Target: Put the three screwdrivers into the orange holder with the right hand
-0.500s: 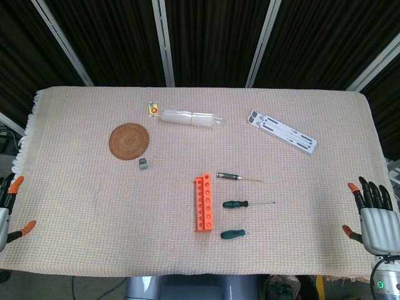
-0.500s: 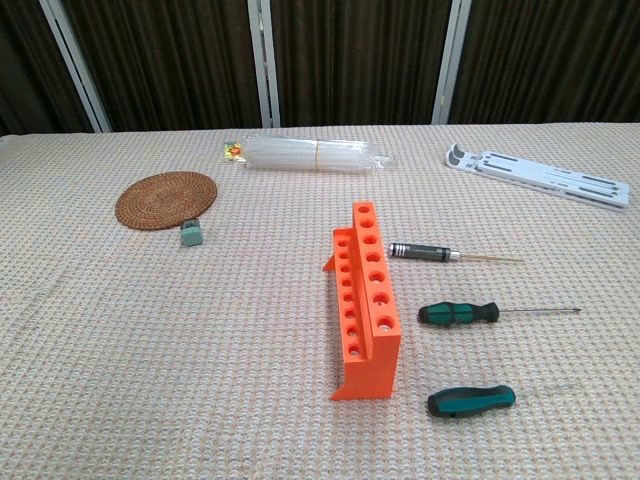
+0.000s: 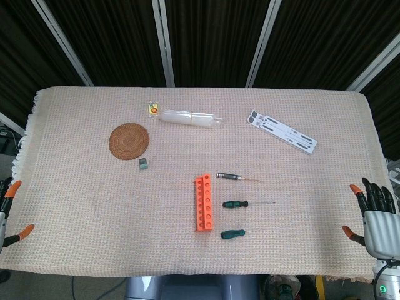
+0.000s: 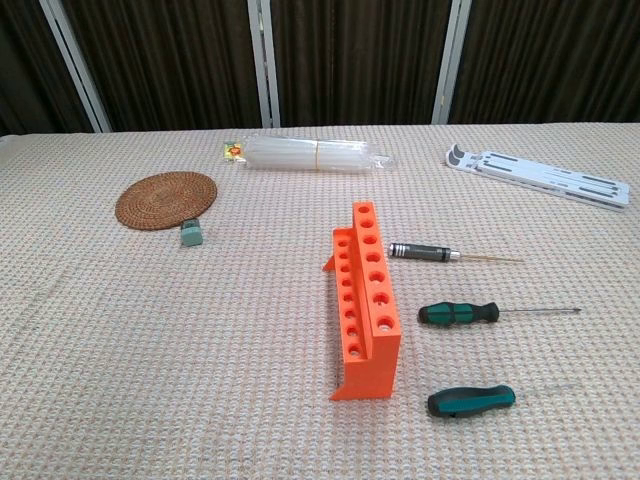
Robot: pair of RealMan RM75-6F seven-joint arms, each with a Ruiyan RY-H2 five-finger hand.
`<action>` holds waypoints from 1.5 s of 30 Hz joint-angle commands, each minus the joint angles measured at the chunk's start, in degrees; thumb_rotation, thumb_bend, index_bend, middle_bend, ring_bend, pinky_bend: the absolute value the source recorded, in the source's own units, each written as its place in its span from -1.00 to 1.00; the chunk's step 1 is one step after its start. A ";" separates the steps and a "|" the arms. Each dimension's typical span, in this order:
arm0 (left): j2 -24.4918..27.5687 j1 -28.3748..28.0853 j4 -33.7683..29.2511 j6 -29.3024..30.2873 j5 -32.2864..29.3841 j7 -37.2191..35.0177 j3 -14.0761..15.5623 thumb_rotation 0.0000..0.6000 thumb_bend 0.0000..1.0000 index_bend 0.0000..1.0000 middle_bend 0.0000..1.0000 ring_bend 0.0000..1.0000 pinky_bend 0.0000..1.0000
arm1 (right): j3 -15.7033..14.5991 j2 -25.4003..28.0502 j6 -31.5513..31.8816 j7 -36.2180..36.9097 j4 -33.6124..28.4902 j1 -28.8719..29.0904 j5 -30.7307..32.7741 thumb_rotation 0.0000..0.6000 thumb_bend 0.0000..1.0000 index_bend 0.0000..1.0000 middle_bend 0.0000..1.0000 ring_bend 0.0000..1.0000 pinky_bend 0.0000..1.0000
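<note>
Hands flank the near edge of the table: the right hand [image 3: 379, 220] sits a little lower in the head view than half a second ago, fingers apart and holding nothing, well clear of the tools. The left hand [image 3: 9, 215] has slipped lower at the opposite corner too, only partly in frame, its visible fingers spread and empty.

Nothing on the cloth has shifted. One green screwdriver [image 4: 471, 400] lies nearest, just beside the foot of the orange holder [image 4: 364, 303]; the other green screwdriver [image 4: 460, 313] lies beyond it, and the black-handled screwdriver [image 4: 423, 251] farther back. All three rest flat to the holder's right, none in a hole.

Farther off sit a woven coaster [image 4: 166, 200], a clear plastic packet [image 4: 315, 155] and a white stand [image 4: 540, 174]. By this reading the task has not begun; the first reach is yet to come.
</note>
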 commanded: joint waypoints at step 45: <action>3.53 -2.52 -3.51 -5.13 -1.10 2.10 -0.81 1.00 -0.96 -0.76 -1.00 -1.00 -1.00 | 4.75 -10.79 -27.84 -39.39 -11.53 25.21 20.27 1.00 -0.64 -0.25 -0.93 -1.00 -1.00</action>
